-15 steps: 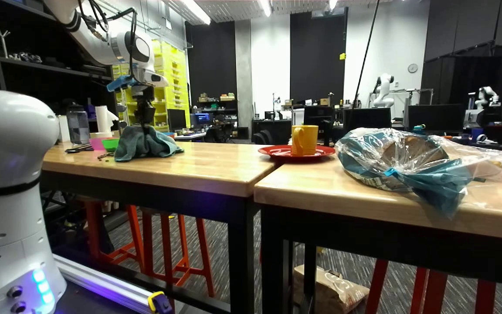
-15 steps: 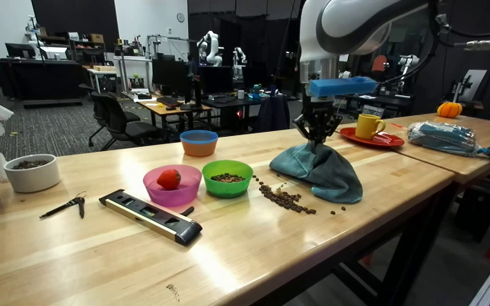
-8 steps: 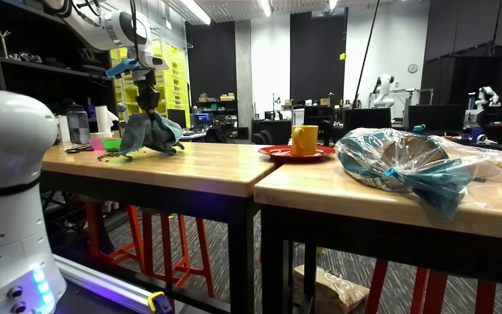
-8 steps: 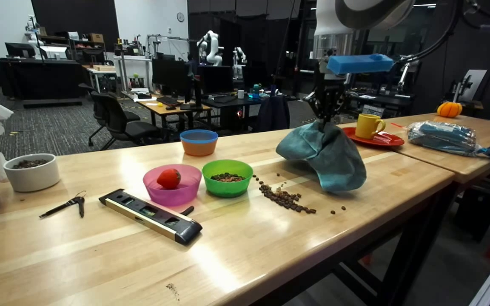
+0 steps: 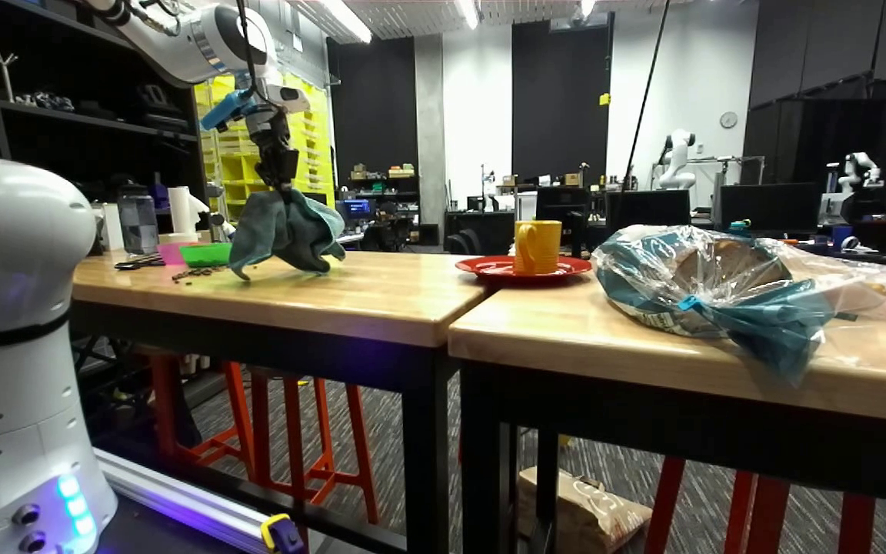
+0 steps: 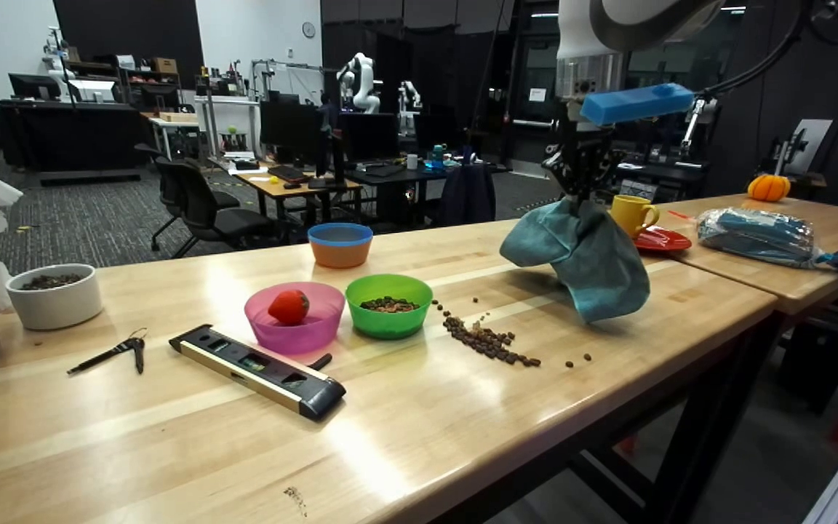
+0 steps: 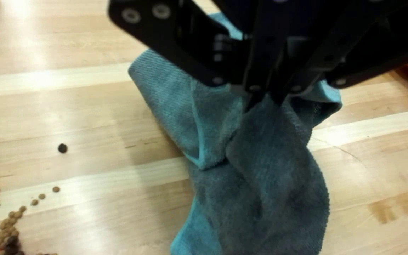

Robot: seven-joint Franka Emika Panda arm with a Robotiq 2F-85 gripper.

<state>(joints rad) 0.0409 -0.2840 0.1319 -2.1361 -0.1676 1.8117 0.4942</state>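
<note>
Cloth [image 7: 264, 191] pinched in gripper [image 7: 265, 98], draping below

A blue-green cloth [image 6: 592, 255], darker grey-teal in patches and edged in brighter teal, hung bunched from the gripper [image 7: 265, 99], its top pinched to a narrow peak. Loose folds flared out and down in separate lobes. It was over the wooden tabletop [image 6: 448, 411], between the scattered beans [image 6: 489, 342] and the red plate [image 6: 670, 240]; whether its lowest corner touched down could not be told.

Fingers [image 7: 257, 78] downward, close together
</note>
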